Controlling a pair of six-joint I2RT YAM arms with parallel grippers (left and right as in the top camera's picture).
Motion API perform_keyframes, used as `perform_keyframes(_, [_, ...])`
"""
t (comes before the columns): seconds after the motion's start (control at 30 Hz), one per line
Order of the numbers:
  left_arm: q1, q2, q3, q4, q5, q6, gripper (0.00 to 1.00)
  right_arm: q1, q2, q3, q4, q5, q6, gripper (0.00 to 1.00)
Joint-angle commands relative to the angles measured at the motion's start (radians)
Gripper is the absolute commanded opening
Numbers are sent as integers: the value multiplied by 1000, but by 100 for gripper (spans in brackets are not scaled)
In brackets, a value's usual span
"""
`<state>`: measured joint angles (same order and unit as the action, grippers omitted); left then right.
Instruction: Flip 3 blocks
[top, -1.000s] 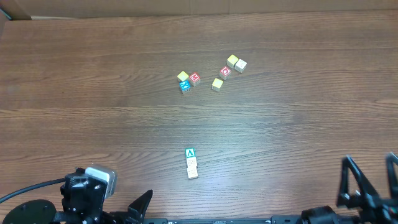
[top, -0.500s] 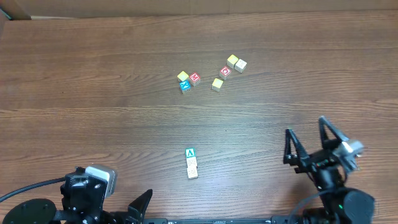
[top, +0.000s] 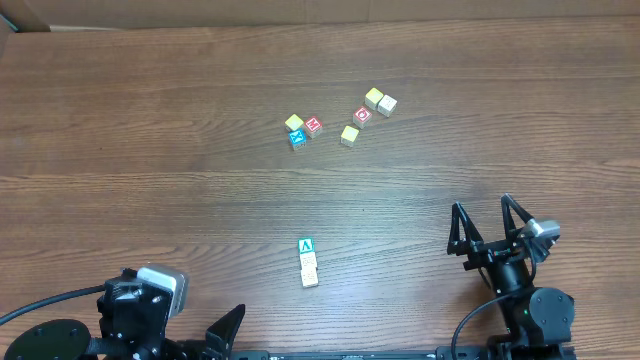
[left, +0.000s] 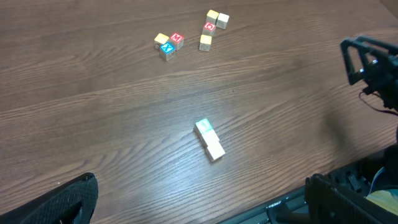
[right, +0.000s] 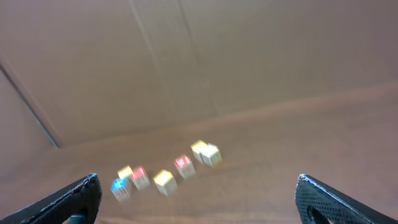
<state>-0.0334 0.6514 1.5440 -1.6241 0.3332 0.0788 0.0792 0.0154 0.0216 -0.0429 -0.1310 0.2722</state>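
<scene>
Three wooden blocks (top: 308, 262) lie in a touching row at the front of the desk (top: 150, 150)
Your right pincer (top: 482, 206) and left pincer (left: 200, 179) gape apart, empty; they look light, rigid, smooth, so pinch opposite side faces

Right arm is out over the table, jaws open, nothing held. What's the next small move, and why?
Probably swing the right gripper left and lower it toward the row of three blocks, lining its open jaws up on the pale end block. The row lies well to the gripper's left in the overhead view, and the gripper is empty and apart from every cube.
</scene>
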Motion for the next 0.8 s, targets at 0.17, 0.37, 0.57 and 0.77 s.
perform_keyframes(0.17, [-9,6,-1,2,0,11,100,-10,-13,-14,-38,68,-16,100])
perform_keyframes(0.37, [-9,6,-1,2,0,11,99,-10,-13,-14,-36,63,-15,100])
perform_keyframes(0.57, [-9,6,-1,2,0,11,100,-10,-13,-14,-35,63,-15,100])
perform_keyframes(0.77, [-9,6,-1,2,0,11,100,-10,-13,-14,-35,63,-14,100])
